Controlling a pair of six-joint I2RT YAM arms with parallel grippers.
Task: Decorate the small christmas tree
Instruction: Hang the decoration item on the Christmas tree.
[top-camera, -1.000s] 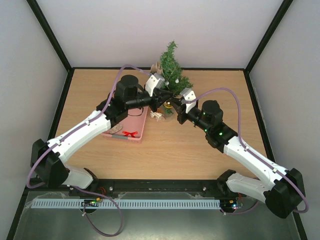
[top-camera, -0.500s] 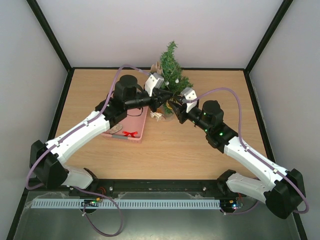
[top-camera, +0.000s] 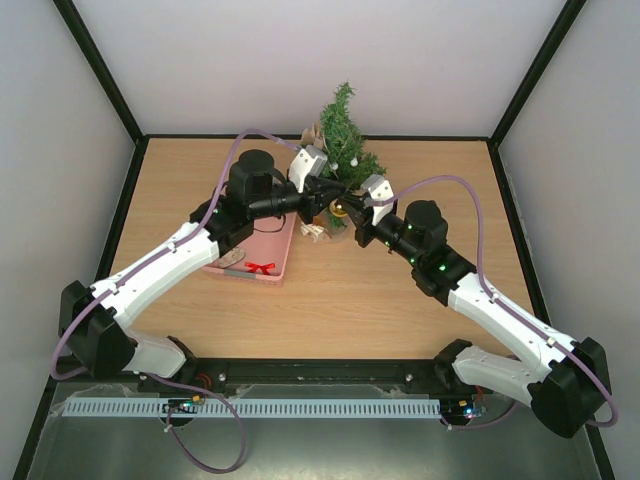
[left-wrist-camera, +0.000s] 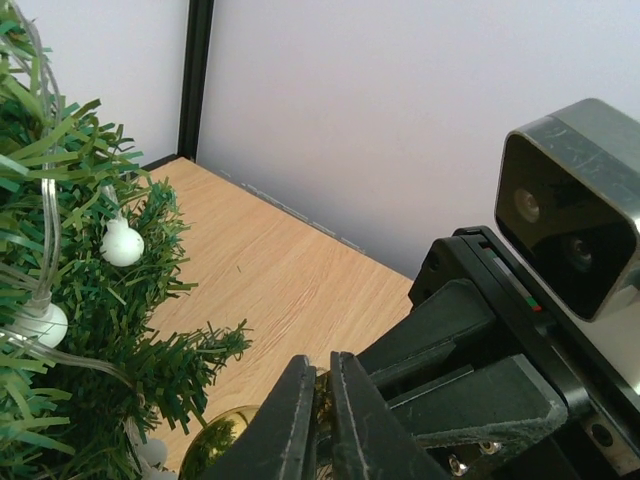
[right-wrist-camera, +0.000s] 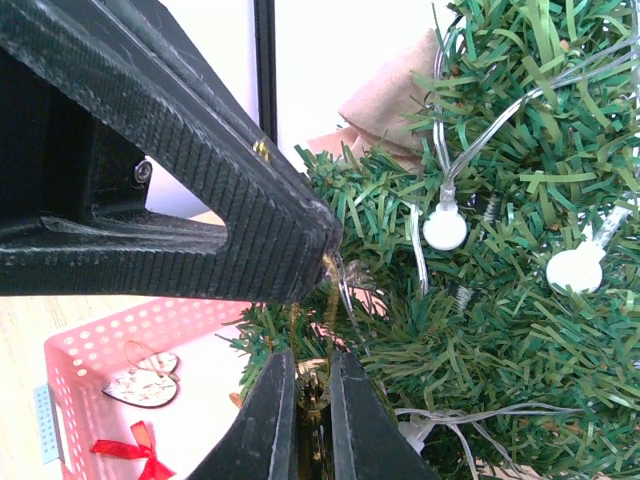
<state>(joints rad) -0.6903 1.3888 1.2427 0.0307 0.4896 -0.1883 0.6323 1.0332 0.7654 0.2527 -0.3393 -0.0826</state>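
The small christmas tree (top-camera: 345, 148) stands at the back of the table, wrapped in a clear light string with white bulbs (right-wrist-camera: 445, 230). It fills the left of the left wrist view (left-wrist-camera: 70, 300) and the right of the right wrist view (right-wrist-camera: 500, 300). A gold bauble (top-camera: 340, 210) hangs between the two grippers by the tree's lower branches. My left gripper (top-camera: 328, 197) is shut on the bauble's gold loop (right-wrist-camera: 330, 285). My right gripper (top-camera: 352, 214) is shut on the bauble's cap (right-wrist-camera: 312, 385). The bauble's ball shows in the left wrist view (left-wrist-camera: 222, 440).
A pink basket (top-camera: 283, 262) lies left of the tree, under the left arm. It holds a red bow (top-camera: 261, 268) and a wooden heart ornament (right-wrist-camera: 145, 375). A pale burlap wrap (right-wrist-camera: 390, 100) sits behind the tree. Black frame posts stand at the back corners.
Both grippers drew together at the tree's lower branches, then eased apart a little. The gold bauble shows again between them. The tree and basket have not moved.
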